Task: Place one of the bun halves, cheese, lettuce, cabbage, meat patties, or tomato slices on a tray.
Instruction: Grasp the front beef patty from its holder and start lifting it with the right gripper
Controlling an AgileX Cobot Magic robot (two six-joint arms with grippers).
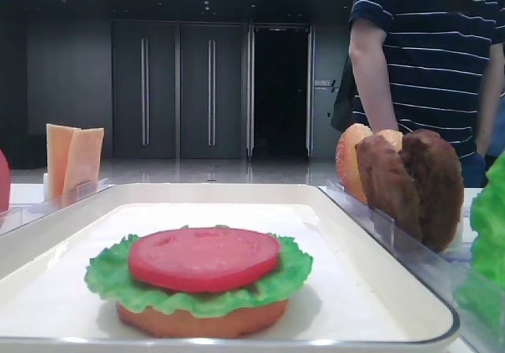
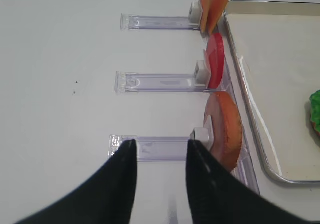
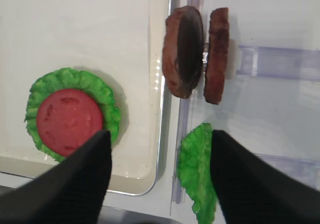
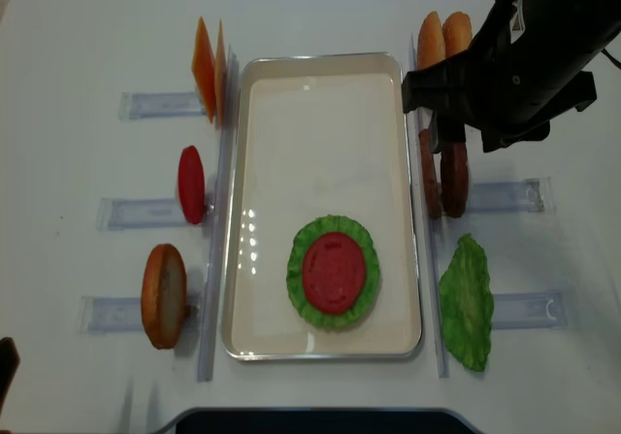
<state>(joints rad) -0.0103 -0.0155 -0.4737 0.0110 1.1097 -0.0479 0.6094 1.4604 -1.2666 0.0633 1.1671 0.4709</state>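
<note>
- White tray (image 4: 322,83) holds a bun (image 1: 202,319), lettuce (image 4: 297,281) and tomato (image 4: 334,271) stack.
- Patties (image 3: 195,53) stand in the rack just right of it.
- Right gripper (image 3: 160,149) hangs open and empty; left gripper (image 2: 159,151) open too.

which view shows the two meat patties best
The right wrist view: both meat patties stand on edge, close up and unobstructed. The high exterior view shows them side-on behind a clear rack; overhead they are small, partly under the arm. The left wrist view misses them.
</note>
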